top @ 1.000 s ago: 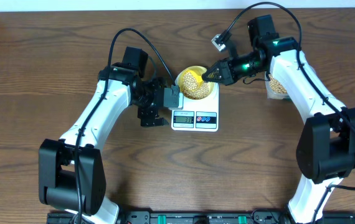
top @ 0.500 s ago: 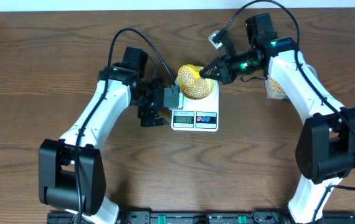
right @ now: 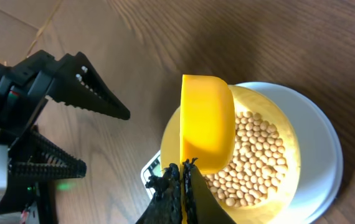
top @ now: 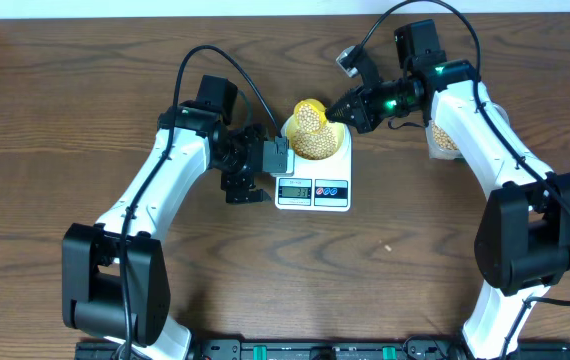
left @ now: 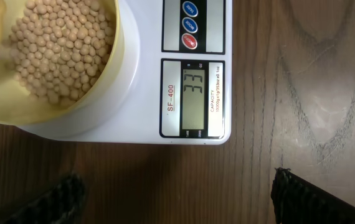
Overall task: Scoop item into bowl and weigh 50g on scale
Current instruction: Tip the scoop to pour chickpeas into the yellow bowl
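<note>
Brown table [top: 25,200] (under white scale [top: 317,175])

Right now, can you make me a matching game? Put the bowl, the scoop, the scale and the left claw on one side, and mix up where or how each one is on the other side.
Things:
1. small round pale yellow bowl
2. bright yellow plastic scoop
3. white flat rectangular digital scale
4. left black claw

Places or states:
A. wide open, holding nothing
B. tipped over the bowl, gripped by the right claw
C. lying under the bowl
D. sitting on the scale with tan beans inside

Pairs: 1-D, 2-B, 3-C, 4-A
</note>
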`<state>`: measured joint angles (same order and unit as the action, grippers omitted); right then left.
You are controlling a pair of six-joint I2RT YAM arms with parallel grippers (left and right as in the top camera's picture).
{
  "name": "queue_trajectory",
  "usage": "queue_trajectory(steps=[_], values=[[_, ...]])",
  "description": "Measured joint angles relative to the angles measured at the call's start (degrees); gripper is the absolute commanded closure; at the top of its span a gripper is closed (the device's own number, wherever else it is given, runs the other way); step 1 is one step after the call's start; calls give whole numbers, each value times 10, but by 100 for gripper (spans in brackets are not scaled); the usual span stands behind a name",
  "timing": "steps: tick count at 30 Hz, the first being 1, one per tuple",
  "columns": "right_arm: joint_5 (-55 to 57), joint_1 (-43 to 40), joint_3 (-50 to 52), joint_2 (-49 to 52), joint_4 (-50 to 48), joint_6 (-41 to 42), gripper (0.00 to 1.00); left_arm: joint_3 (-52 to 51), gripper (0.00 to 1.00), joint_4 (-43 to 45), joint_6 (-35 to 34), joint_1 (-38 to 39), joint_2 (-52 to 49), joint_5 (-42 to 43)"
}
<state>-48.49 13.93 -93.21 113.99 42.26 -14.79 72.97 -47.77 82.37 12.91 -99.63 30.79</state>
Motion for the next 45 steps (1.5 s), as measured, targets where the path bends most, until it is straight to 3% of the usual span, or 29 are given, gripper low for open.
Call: queue_trajectory(steps=[45], values=[[44,0,0,0,-19,-23,99,0,2,0,0,0,0,0]])
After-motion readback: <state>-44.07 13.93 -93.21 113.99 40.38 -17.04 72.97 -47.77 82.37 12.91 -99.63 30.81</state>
